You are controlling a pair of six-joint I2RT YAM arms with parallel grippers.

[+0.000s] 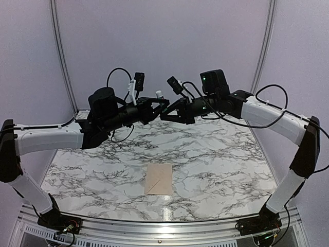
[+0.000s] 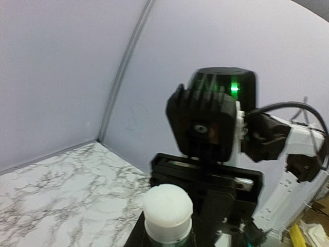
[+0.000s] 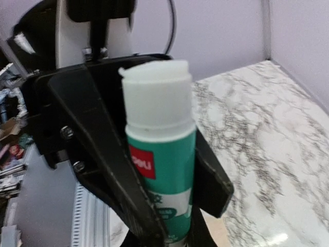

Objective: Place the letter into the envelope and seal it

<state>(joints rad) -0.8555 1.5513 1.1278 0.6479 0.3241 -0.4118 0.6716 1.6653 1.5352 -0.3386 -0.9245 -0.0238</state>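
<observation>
Overhead, both arms were raised above the marble bench (image 1: 221, 154), and their ends met in the upper middle of the frame. The left gripper (image 1: 155, 105) held a glue stick (image 3: 162, 154). In the right wrist view its 2 black fingers (image 3: 103, 134) were clamped on either side of the stick's green body, which crossed the centre of that frame with its white cap (image 3: 157, 95) uppermost. In the left wrist view the same cap (image 2: 167, 208) sat at the bottom centre. The end of the right arm filled the middle of the frame just behind it, with a green light (image 2: 234, 88) glowing on its dark housing.

The right gripper (image 1: 174, 114) pointed at the left one, close to the stick's lower end. I could not tell whether its fingers were open or closed, but they did not touch the cap.

The envelope (image 1: 159, 179) lay flat on the bench in the lower centre of the overhead view, well below both grippers and touched by neither. It was a pale beige rectangle with a diagonal fold line across it. The letter did not show as a separate sheet, and I could not tell whether it was inside the envelope.
</observation>
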